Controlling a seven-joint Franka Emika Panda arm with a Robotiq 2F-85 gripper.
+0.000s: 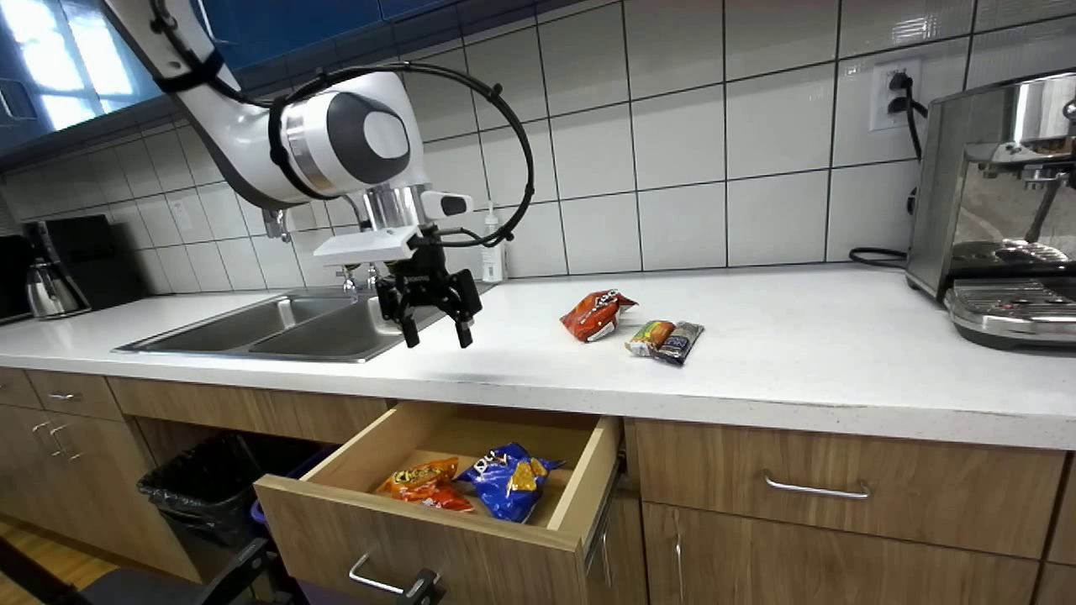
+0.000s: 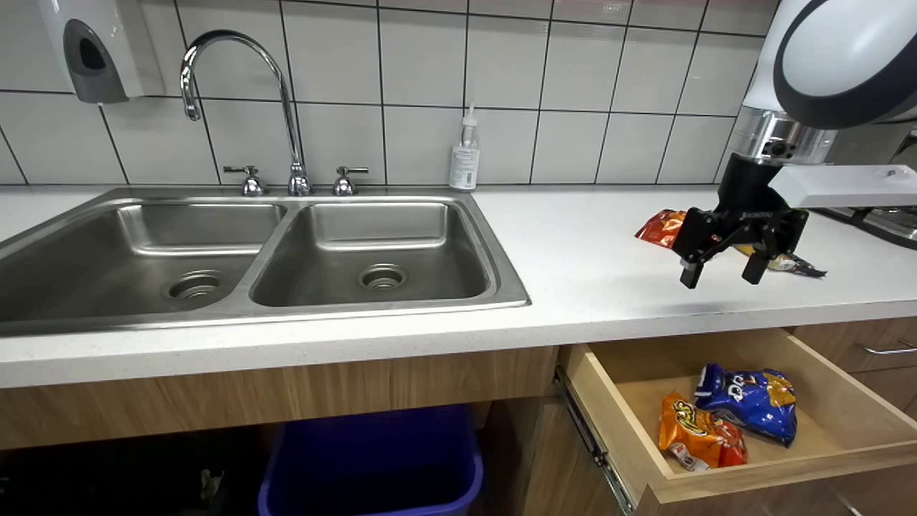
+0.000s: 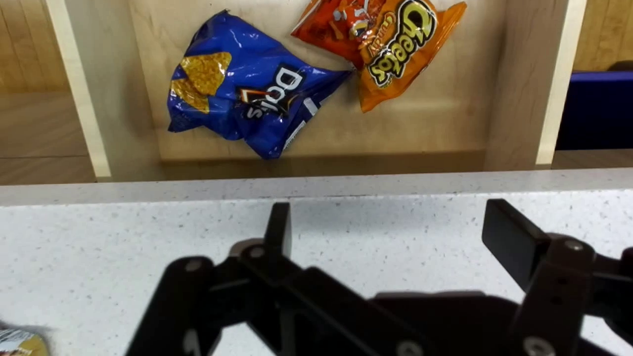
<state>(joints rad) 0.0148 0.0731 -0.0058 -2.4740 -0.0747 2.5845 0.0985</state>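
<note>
Holding the gripper [image 1: 437, 334] with its jaws spread and nothing between them, above the counter [image 1: 807, 328] behind the pulled-out drawer [image 2: 623, 430]. Facing, in the wrist view, a blue chip bag [image 3: 237, 89] and an orange Cheetos bag [image 3: 395, 54], apparently touching inside the drawer. Having a red bag [image 1: 593, 317] and two small packets [image 1: 664, 341] lying on the counter behind the drawer.

Risking a strike on the counter if descending here, not being over any bag; risking also dragging both drawer bags together if gripping one, as they seem to touch.

Showing the Cheetos lettering best in the wrist view, but just one packet's corner; revealing both packets [image 1: 677, 343] whole in an exterior view, but hiding part of the red bag [image 2: 663, 228] in an exterior view.
</note>
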